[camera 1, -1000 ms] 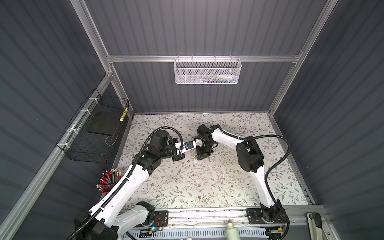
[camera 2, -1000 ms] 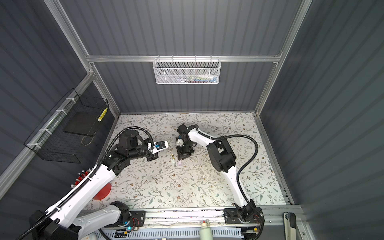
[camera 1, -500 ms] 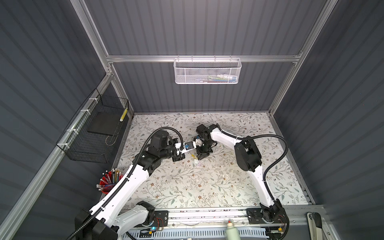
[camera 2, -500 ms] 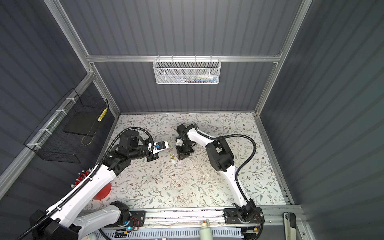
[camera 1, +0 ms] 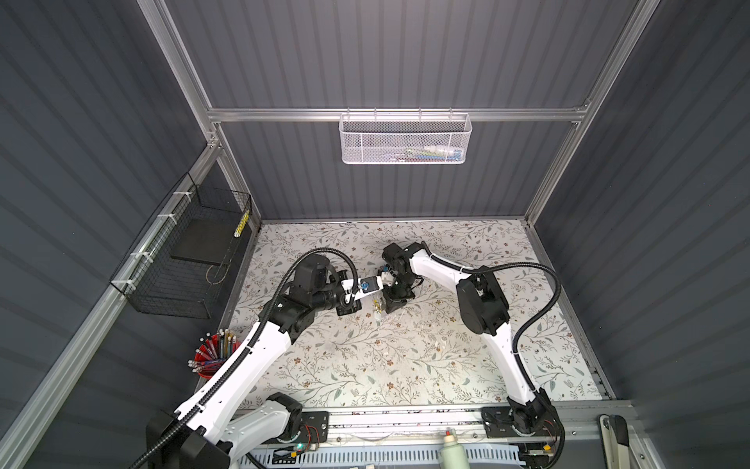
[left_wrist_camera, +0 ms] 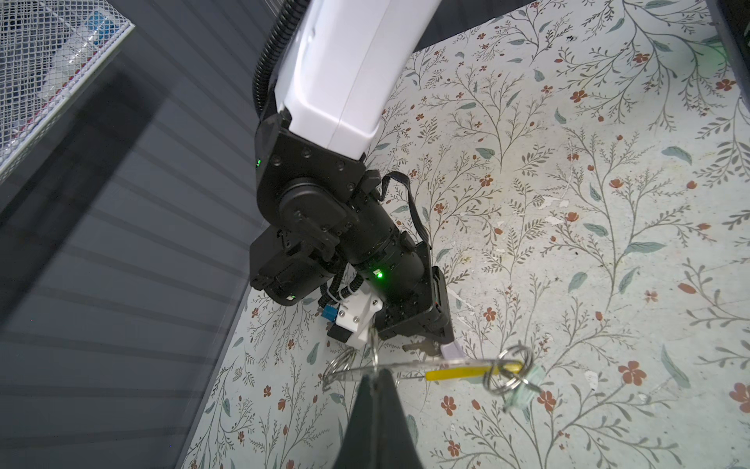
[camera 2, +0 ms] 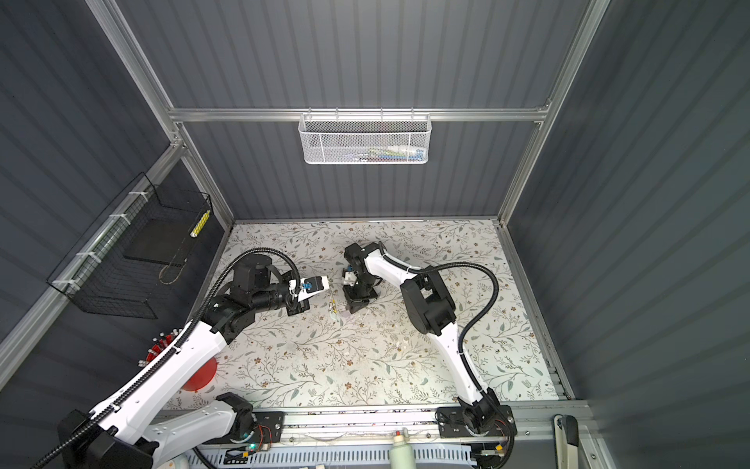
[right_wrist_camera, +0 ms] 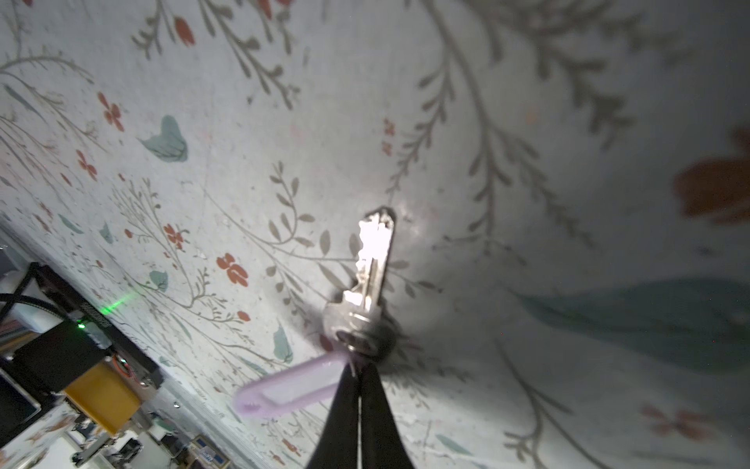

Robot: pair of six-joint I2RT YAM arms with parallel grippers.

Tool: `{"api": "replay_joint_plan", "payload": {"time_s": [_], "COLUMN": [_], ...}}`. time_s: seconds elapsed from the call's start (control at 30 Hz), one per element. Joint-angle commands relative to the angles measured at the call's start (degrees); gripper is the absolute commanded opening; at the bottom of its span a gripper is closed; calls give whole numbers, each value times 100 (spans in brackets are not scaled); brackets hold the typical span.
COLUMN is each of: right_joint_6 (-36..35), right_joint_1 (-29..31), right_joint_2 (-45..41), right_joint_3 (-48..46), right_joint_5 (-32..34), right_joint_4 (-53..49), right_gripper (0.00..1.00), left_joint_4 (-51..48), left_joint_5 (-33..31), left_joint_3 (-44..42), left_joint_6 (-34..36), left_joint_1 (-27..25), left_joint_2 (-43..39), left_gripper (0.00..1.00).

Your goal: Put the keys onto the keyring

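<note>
We see the left claw [left_wrist_camera: 375, 379] clamped shut on the keyring [left_wrist_camera: 458, 372], near the middle of the bench [camera 1: 406, 365], toward its far edge. Just beside it, the right claw [right_wrist_camera: 359, 375] pinches the key [right_wrist_camera: 371, 264] with a lilac tag [right_wrist_camera: 292, 390].

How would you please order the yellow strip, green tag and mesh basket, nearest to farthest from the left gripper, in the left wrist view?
1. Yellow strip, just off the left gripper.
2. Green tag, hanging past it.
3. Mesh basket, on the wall.

At the table's [camera 1: 406, 365] rear middle, keyring [left_wrist_camera: 446, 371] in left gripper [left_wrist_camera: 375, 381], 1 key [right_wrist_camera: 371, 268] in right gripper [right_wrist_camera: 359, 371] just to its right, basket [camera 1: 406, 140] on back wall behind.
</note>
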Motion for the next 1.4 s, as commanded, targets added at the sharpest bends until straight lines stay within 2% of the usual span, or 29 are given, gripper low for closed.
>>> {"api": "replay_joint_plan", "payload": {"time_s": [0.0,0.37,0.5,0.63,0.73,0.87,0.97,1.07,1.27,1.37], "right_joint_6": [-22,-225,-703,-1266,-1459,-1605,-2040,-2674,-3918,-4556], "right_joint_1": [27,17,11,0,-48,-157,-240,-333,-552,-556], "right_joint_2": [-218,-1319,-1841,-2038,-2205,-2779,-3463,-4280,-5561,-6120], "right_joint_3": [-247,-1662,-2270,-2515,-2712,-3181,-3700,-4215,-4884,-5213], "right_joint_5": [117,461,408,579,692,692,714,1216,1763,1583], "right_joint_4": [76,1121,1586,1427,1447,1966,2542,3111,3723,4112], "right_gripper": [1,0,1,0,0,0,0,0,0,0], "left_joint_4": [108,104,97,88,87,34,14,33,126,62], "left_joint_5": [115,148,147,204,225,336,526,819,1204,1251], "left_joint_3": [-30,-38,-30,-29,-29,-24,-28,-32,6,104], "left_joint_6": [-74,-128,-150,-169,-183,-247,-310,-319,-237,-129], "left_joint_1": [20,20,27,19,19,19,26,19,2,-138], "left_joint_2": [-61,-163,-191,-174,-173,-143,-136,-82,41,166], "left_gripper": [0,0,0,0,0,0,0,0,0,0]}}
